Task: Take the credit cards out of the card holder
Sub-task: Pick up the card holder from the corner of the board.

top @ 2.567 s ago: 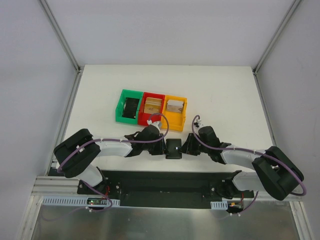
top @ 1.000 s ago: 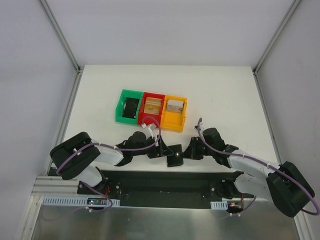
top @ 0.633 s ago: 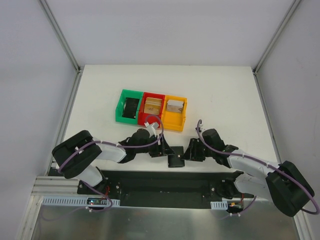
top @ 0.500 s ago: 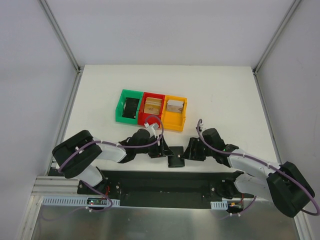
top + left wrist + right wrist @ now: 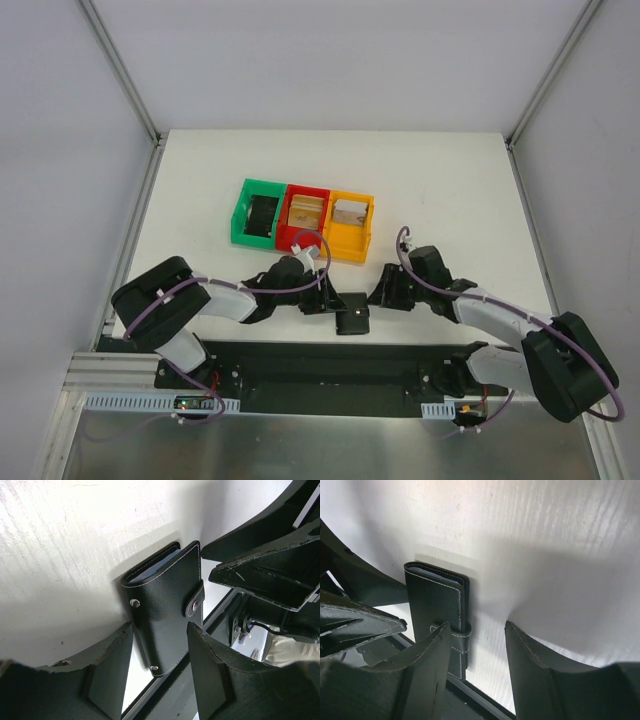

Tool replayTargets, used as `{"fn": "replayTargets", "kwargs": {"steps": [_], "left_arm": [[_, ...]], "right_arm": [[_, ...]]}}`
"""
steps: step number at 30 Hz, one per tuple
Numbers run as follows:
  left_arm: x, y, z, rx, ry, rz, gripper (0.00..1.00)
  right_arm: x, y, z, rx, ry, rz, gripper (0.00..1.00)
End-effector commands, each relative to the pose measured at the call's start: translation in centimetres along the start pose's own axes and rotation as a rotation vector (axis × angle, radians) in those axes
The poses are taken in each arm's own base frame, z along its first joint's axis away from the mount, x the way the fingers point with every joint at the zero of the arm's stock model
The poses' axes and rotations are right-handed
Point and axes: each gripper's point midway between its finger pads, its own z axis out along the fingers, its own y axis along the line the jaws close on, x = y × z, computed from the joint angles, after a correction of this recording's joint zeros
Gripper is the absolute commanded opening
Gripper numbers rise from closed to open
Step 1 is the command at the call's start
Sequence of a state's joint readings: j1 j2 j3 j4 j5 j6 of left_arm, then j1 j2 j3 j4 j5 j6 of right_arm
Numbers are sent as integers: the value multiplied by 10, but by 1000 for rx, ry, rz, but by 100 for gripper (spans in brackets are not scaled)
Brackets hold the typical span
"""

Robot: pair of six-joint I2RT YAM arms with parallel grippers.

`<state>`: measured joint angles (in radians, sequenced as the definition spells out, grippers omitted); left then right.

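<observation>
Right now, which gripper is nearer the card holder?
Left. The left gripper straddles one end of the card holder; the right gripper sits beside it, its open gap over the table.

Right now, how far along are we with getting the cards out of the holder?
Done: nothing visible; no cards lie out on the table. In hand: the card holder lies folded shut at the near edge, the left gripper astride it with jaws open, the right gripper open beside it. Left: unfasten, open, pull out the cards.
</observation>
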<state>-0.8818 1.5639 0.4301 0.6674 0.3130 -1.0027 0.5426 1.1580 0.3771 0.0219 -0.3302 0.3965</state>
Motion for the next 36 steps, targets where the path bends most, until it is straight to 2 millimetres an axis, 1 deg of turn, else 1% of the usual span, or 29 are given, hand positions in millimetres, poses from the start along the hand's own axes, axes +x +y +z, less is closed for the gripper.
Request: {"fn": "replayTargets", "kwargs": {"steps": [1,5,8,11,15,21,25,28,29,31,35,36], "left_arm": [[-1,7,3,-27,7,20,47],[1,9,5,-36,13,21,44],[1,11,7,-43,18,27,37],[1,14,10,-49,27,23,33],[0,15,11,-56,24,24,31],[-1,16,11,-65,18,27,28],[-2,14,10,-60,15,33,28],[-5,16,6,-66,-11,39,28],[-6,17,4,-69,-22,40,28],[-8,19,-2,-72,-43,38,33],[-10,17,-14,-39,-82,36,52],[-10,16,-16,-29,-92,34,55]], "right_arm": [[-10,10,5,-53,-6,-37,49],[-9,14,12,-88,9,-39,48],[-6,17,18,-117,36,-34,46],[0,14,24,-126,63,-18,44],[7,12,26,-139,83,-10,40],[16,7,28,-139,106,-1,22],[18,6,27,-136,108,10,0],[16,10,23,-154,91,9,0],[15,13,21,-166,83,4,0],[11,19,16,-192,68,2,0],[6,33,5,-259,55,10,0],[4,35,3,-271,50,10,0]]}}
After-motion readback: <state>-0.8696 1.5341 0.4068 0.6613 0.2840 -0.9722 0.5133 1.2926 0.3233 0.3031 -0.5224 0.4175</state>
